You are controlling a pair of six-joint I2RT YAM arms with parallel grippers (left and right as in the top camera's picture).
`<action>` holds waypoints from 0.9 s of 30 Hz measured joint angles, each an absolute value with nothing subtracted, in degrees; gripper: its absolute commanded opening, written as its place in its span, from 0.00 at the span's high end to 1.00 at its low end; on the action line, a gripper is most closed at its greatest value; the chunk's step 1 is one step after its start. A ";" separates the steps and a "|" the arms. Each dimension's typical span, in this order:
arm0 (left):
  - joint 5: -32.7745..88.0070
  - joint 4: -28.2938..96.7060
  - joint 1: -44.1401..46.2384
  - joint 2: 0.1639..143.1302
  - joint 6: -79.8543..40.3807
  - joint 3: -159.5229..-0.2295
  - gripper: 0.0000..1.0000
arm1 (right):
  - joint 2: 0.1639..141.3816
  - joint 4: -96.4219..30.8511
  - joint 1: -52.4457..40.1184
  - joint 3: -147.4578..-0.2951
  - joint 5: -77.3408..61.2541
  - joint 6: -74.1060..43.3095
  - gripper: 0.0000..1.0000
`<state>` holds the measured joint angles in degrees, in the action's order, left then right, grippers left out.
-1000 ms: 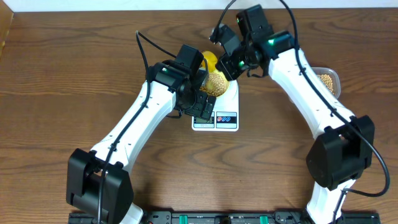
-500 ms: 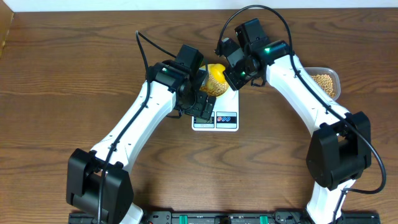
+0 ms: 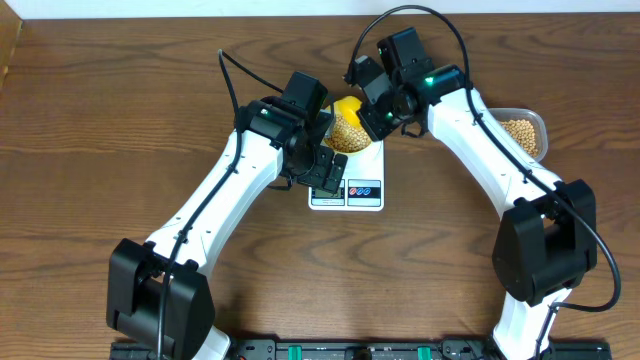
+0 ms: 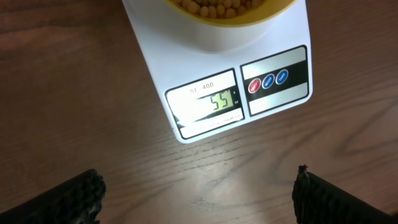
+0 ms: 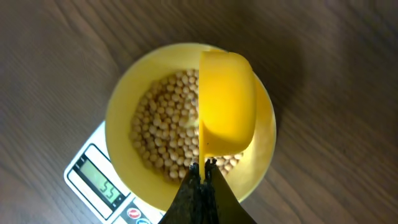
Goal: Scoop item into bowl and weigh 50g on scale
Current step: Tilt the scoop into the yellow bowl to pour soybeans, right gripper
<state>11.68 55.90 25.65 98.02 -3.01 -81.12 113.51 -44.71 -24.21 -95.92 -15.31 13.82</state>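
The white scale (image 4: 283,43) carries the pale yellow bowl (image 5: 119,127), filled with tan beans (image 5: 158,140). Its display (image 4: 222,100) reads 55. My right gripper (image 5: 203,167) is shut on the thin handle of a bright yellow scoop (image 5: 227,102), whose cup hangs over the bowl's right half. From overhead, the right gripper (image 3: 373,118) is at the bowl's far right and the scoop (image 3: 345,106) shows above the beans (image 3: 350,132). My left gripper (image 4: 199,202) is open over bare wood in front of the scale, holding nothing. Overhead, the left gripper (image 3: 322,170) stands at the scale's (image 3: 362,197) left front.
A clear plastic tub (image 3: 524,134) with more beans stands at the right, behind my right arm. The table's far edge runs well behind the scale. A pale surface (image 3: 8,40) borders the table at the far left corner.
My right arm shifted slightly left and lower over the bowl, and the scoop swung across the beans and back toward the far rim. The left arm stayed put.
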 measured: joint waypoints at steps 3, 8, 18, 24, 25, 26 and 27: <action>11.70 55.88 25.65 98.02 -3.01 -81.12 0.02 | 113.51 -44.38 -24.21 -95.92 -15.88 15.94 0.99; 11.68 55.88 25.65 98.04 -3.01 -81.12 0.02 | 113.51 -45.65 -24.25 -95.92 -16.12 19.99 0.99; 11.70 55.90 25.65 98.02 -3.01 -81.12 0.02 | 113.51 -44.75 -25.47 -92.97 -16.16 29.15 0.99; 11.70 55.90 25.65 98.02 -3.01 -81.12 0.02 | 113.51 -43.31 -25.65 -92.79 -16.08 32.29 0.99; 11.70 55.90 25.65 98.02 -3.01 -81.12 0.02 | 113.51 -42.87 -25.65 -92.79 -16.03 32.62 0.99; 11.68 55.90 25.65 98.02 -3.01 -81.12 0.02 | 113.51 -42.50 -25.65 -92.79 -16.01 32.82 0.99; 11.68 55.90 25.65 98.02 -3.03 -81.12 0.02 | 113.51 -42.15 -25.65 -92.79 -15.77 33.08 0.99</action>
